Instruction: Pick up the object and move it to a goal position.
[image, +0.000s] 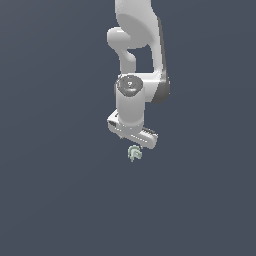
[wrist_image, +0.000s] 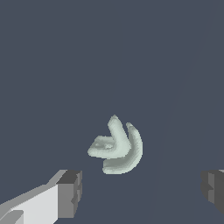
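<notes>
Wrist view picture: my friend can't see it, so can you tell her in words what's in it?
A small pale mint-green object, lumpy and curled, lies on a plain dark grey-blue surface. It sits in the wide gap between the robot's open jaws, whose two grey fingertips poke in at the picture's edge without touching it.

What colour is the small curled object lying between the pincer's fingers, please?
Pale mint green, matte and unpatterned; the object shows best in the wrist view.
</notes>
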